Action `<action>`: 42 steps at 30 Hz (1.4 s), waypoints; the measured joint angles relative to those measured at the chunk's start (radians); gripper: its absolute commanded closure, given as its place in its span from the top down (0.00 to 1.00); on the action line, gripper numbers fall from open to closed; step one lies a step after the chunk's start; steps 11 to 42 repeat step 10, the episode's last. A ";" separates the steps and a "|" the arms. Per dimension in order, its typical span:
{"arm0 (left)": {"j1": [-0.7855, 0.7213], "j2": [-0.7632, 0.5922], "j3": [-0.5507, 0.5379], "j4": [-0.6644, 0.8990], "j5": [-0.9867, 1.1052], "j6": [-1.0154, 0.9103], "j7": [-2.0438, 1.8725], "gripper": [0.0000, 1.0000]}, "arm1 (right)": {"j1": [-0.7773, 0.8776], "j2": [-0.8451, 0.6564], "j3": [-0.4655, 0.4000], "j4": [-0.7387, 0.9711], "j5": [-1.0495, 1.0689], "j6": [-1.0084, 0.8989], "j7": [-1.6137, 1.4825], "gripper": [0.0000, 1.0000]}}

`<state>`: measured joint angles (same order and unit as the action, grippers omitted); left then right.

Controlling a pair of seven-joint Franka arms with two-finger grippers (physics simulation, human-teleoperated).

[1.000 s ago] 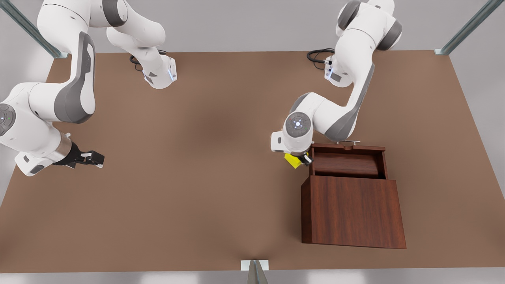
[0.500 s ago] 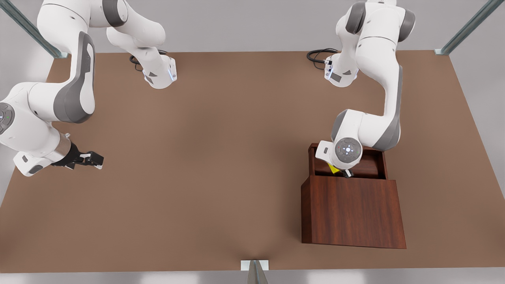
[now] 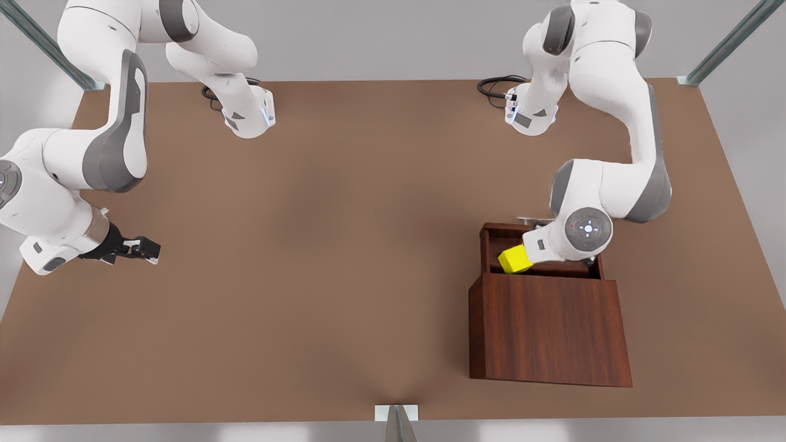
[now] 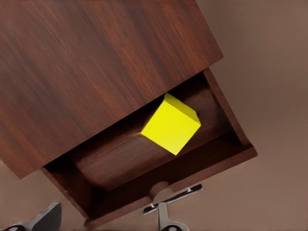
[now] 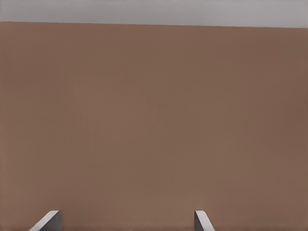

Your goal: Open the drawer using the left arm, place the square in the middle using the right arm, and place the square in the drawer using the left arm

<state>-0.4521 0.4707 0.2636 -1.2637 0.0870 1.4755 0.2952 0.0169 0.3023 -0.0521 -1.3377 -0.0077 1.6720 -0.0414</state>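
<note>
The yellow square [image 3: 514,259] [image 4: 171,124] lies tilted inside the pulled-out drawer [image 3: 485,244] [image 4: 120,161], toward the end on the front view's left. The drawer belongs to a reddish-brown cabinet [image 3: 549,328] [image 4: 96,62] and carries a silver bar handle [image 3: 531,219] [image 4: 173,197]. My left gripper [image 4: 103,224] hovers above the drawer's handle side, open and apart from the square; in the front view the left arm's wrist [image 3: 580,236] covers it. My right gripper [image 3: 144,248] [image 5: 125,221] waits open above bare tabletop at the front view's left.
The brown tabletop [image 3: 319,245] stretches wide between the two arms. Both arm bases [image 3: 249,116] [image 3: 528,113] stand at the far edge with black cables. Metal frame posts [image 3: 724,43] rise at the table's corners.
The left arm swung toward the front view's right, from beside the drawer to over it. Its gripper let go of the square, which now lies in the drawer. The right arm barely moved.
</note>
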 measured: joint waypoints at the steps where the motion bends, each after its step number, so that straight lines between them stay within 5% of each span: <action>1: -0.002 0.000 0.027 0.034 -0.014 0.005 -0.136 1.00 | 0.000 0.000 0.000 0.000 -0.001 0.000 0.000 1.00; 2: 0.005 0.000 0.033 0.060 -0.026 0.019 -0.245 1.00 | 0.000 0.000 0.000 0.000 -0.001 0.000 0.000 1.00; 5: 0.312 -0.075 -0.320 0.045 -0.014 0.133 -0.422 1.00 | 0.000 0.000 0.000 0.000 -0.002 0.000 0.000 1.00; 7: 0.369 -0.145 -0.378 -0.059 0.015 0.217 -0.456 1.00 | 0.000 0.000 0.000 0.000 0.000 0.000 0.000 1.00; 42: 0.371 -0.155 -0.380 -0.063 0.034 0.220 -0.465 1.00 | 0.000 0.002 0.000 0.000 0.000 0.001 0.000 1.00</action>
